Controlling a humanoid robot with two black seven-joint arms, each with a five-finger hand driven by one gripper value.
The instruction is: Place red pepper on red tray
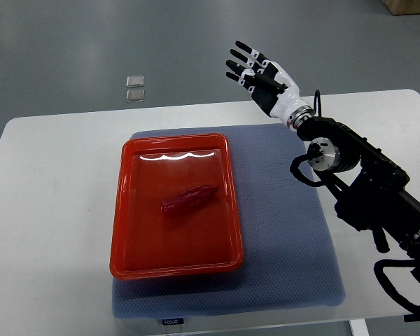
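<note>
The red pepper lies on its side inside the red tray, close to the middle of the tray floor, its pointed end toward the upper right and its blunter end toward the lower left. Nothing touches it. The tray is a shallow rectangle with a raised rim, and light glints off its floor near the far edge. It sits on the left part of a blue-grey mat, which spreads out past the tray on the right and near sides. The mat lies on a white table with rounded corners. The right hand is well apart from the tray, raised beyond the far right corner of the mat and over the table's back edge; its fingers are stretched out and spread, holding nothing. Its black arm runs down along the right side of the picture. On the grey floor behind the table lie two small clear squares, one just beside the other.
</note>
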